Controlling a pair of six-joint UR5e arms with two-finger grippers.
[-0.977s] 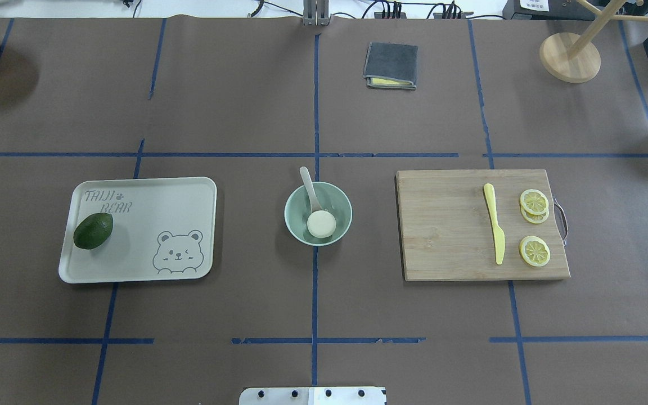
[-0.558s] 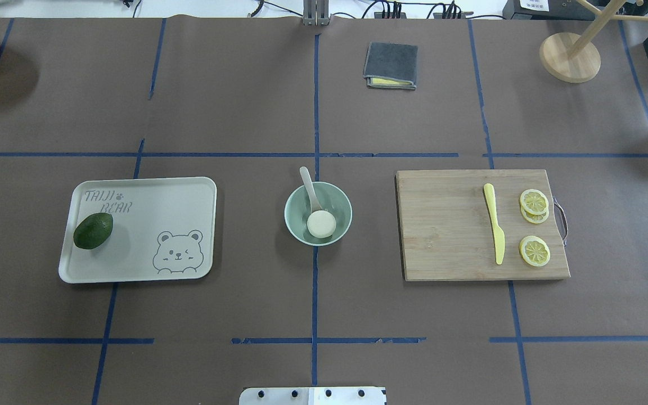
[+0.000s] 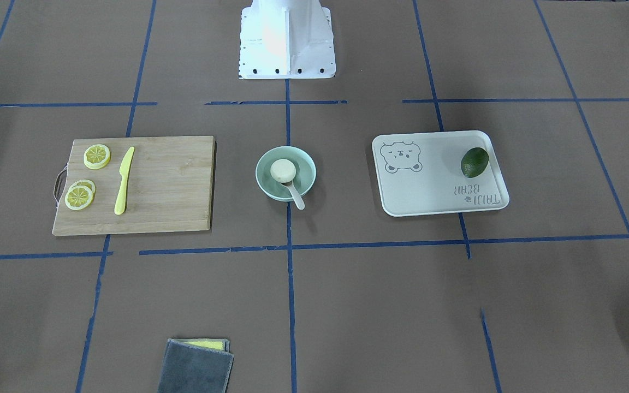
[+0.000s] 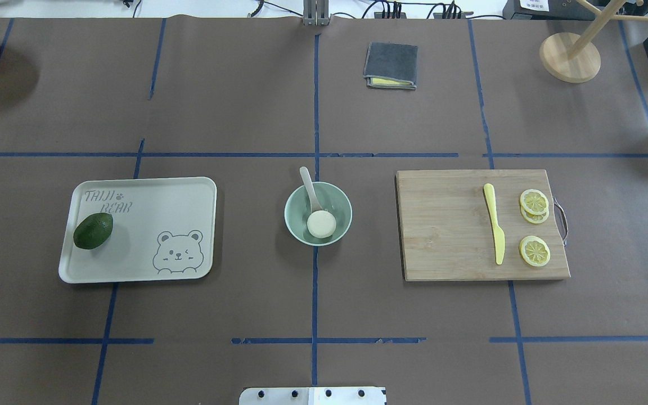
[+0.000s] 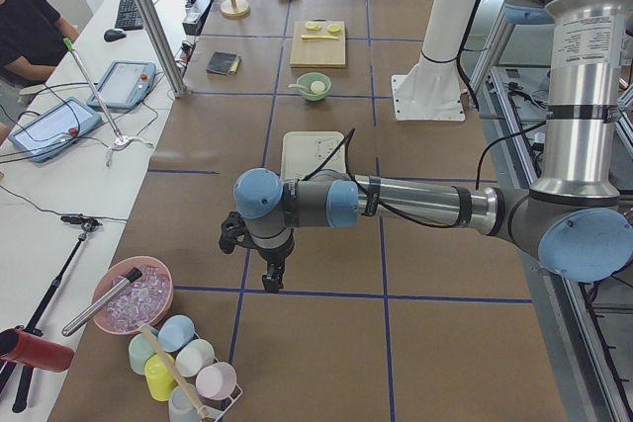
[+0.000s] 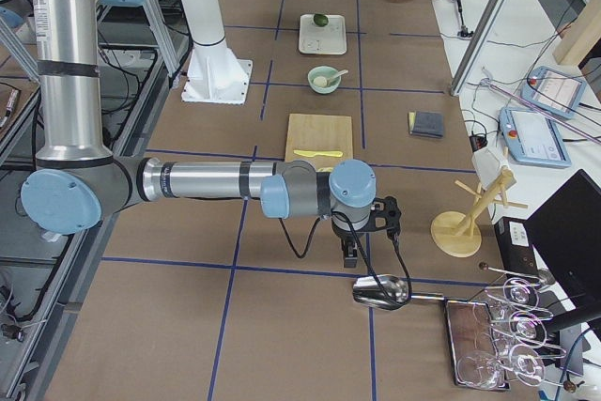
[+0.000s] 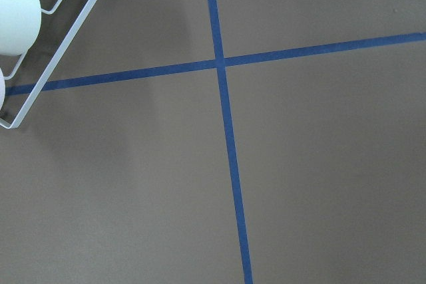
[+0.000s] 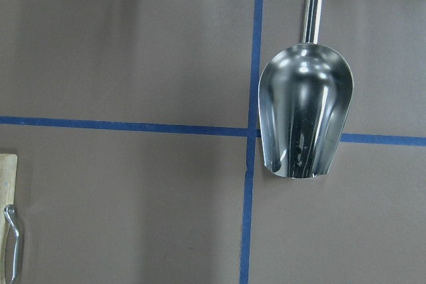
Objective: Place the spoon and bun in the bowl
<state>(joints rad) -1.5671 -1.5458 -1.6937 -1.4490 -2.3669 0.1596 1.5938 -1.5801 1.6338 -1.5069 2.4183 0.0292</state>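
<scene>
- Bench [image 4: 245, 304]: layout unchanged over the last second.
- Left pincer [image 5: 271, 276], right pincer [image 6: 349, 253]: hang at opposite bench ends; whether the fingers are apart or together cannot be told.
- Bowl [image 4: 342, 209]: holds both items, so the task appears complete.
- Spoon [image 4: 307, 181]: scoop inside, handle over the rim.
- Bun [image 4: 321, 224]: inside, by the scoop.

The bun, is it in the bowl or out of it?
In. The bun sits inside the green bowl, within its rim in both table views, against the spoon, whose handle pokes over the rim.
</scene>
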